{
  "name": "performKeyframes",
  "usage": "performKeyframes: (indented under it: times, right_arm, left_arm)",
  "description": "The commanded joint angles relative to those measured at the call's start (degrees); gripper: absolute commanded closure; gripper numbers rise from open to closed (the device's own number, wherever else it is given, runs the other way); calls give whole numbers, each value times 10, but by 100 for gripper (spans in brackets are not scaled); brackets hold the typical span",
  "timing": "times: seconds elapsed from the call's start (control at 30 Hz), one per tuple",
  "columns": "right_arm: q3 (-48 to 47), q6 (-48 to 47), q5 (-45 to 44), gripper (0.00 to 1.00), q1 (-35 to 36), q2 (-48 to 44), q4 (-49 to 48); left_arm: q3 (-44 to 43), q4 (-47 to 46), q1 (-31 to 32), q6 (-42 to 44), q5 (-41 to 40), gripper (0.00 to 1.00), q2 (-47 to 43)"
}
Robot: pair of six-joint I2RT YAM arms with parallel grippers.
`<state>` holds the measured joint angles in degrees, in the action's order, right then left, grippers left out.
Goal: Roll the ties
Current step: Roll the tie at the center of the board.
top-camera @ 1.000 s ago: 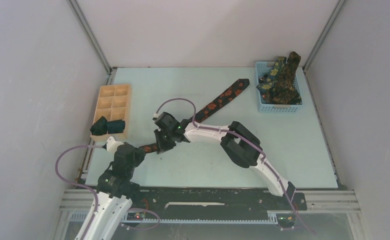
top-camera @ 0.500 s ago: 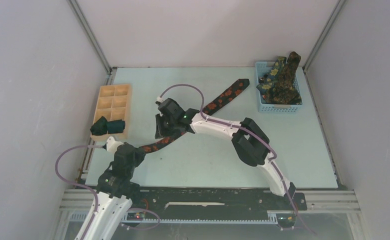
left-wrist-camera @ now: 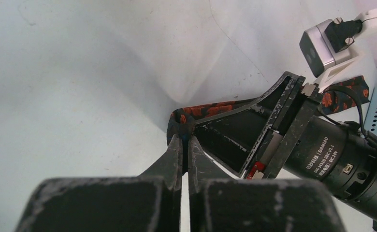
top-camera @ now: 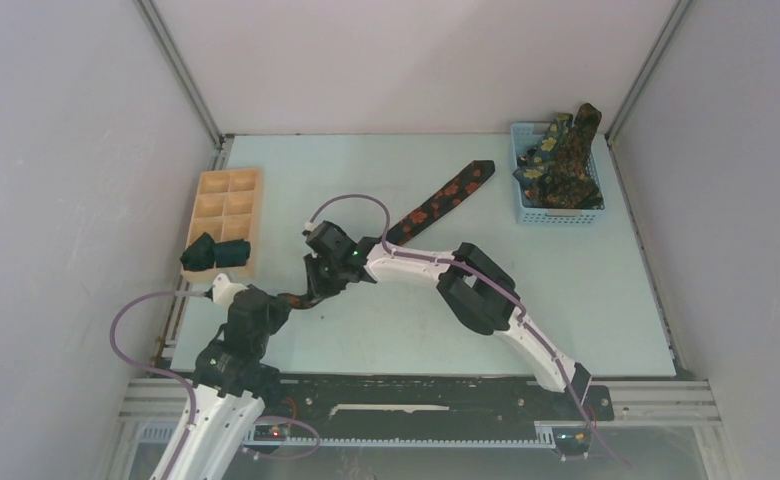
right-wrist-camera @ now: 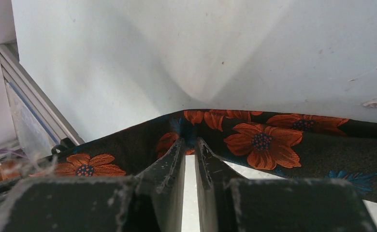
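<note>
A black tie with red-orange flowers (top-camera: pixel 442 199) lies diagonally across the table, from the back right toward the front left. My left gripper (top-camera: pixel 282 300) is shut on its narrow end (left-wrist-camera: pixel 196 110). My right gripper (top-camera: pixel 314 285) is shut on the same tie a little further along (right-wrist-camera: pixel 254 141), right next to the left gripper. Its body fills the right of the left wrist view (left-wrist-camera: pixel 322 145). Several dark green ties with yellow flowers (top-camera: pixel 564 160) are heaped in the blue basket (top-camera: pixel 524 210). A dark rolled tie (top-camera: pixel 214 252) sits in the wooden tray.
The pale wooden compartment tray (top-camera: pixel 224 197) stands at the left edge of the table. The blue mesh basket is at the back right corner. A metal rail (right-wrist-camera: pixel 27 96) runs along the table edge in the right wrist view.
My right gripper swung back a little, then came forward and left again, close to the left gripper. The tie's narrow part moved with it. The left arm stayed still.
</note>
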<state>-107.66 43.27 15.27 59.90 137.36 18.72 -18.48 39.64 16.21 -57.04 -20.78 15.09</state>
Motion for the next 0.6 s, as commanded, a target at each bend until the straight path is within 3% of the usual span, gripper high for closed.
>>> performKeyframes:
  times: [0.0, 0.57]
  right_arm:
    - [-27, 7, 10, 84, 5, 2, -17]
    - [-5, -8, 54, 84, 4, 2, -63]
  left_arm:
    - [-9, -17, -4, -5, -10, 100, 1]
    - [-18, -89, -4, 12, 26, 100, 98]
